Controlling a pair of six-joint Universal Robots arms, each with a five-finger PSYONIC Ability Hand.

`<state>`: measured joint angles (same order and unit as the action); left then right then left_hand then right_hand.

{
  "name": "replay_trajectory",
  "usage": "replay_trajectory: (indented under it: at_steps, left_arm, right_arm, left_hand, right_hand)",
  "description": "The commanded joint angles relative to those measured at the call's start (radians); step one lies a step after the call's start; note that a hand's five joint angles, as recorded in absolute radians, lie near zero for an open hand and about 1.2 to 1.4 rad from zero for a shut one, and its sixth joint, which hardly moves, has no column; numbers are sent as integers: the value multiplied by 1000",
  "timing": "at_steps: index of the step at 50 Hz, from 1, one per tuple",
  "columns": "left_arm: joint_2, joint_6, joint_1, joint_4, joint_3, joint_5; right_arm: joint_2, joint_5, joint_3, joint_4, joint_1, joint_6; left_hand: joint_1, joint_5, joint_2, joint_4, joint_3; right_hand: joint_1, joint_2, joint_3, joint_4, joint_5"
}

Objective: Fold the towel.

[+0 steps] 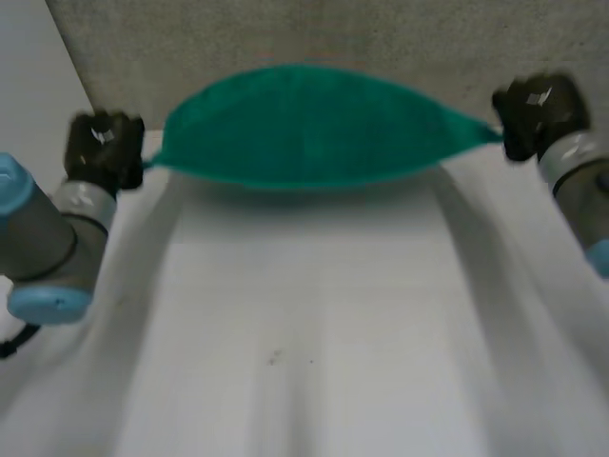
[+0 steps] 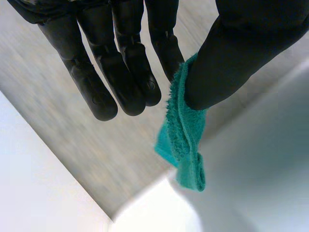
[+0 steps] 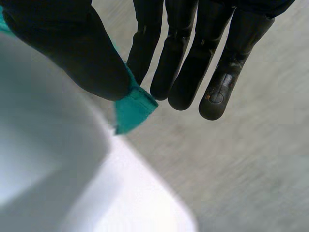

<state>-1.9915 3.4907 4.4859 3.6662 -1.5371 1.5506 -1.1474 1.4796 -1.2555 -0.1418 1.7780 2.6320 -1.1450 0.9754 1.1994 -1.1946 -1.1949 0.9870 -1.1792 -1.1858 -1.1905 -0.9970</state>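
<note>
A green towel (image 1: 304,129) hangs stretched in the air between my two hands, above the far part of the white table (image 1: 304,333). My left hand (image 1: 103,148) pinches the towel's left corner (image 2: 186,140) between thumb and a finger. My right hand (image 1: 535,114) pinches the right corner (image 3: 134,107) the same way. The towel bellies out in the middle and tapers to a point at each hand. Both hands (image 2: 120,72) (image 3: 193,58) keep their other fingers straight.
Beyond the table's far edge stands a grey speckled wall (image 1: 285,38). My left arm (image 1: 48,238) and right arm (image 1: 585,190) come in along the table's sides.
</note>
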Motion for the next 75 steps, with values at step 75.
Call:
replay_trajectory:
  at_steps: [75]
  left_arm:
    - [-320,263,-143,-69,258,20]
  right_arm:
    - [278,133,201,91,-12,-26]
  left_hand:
    - [970,-975,-1025,1020,1020]
  right_hand:
    - [-812,1005,1011,1016,997]
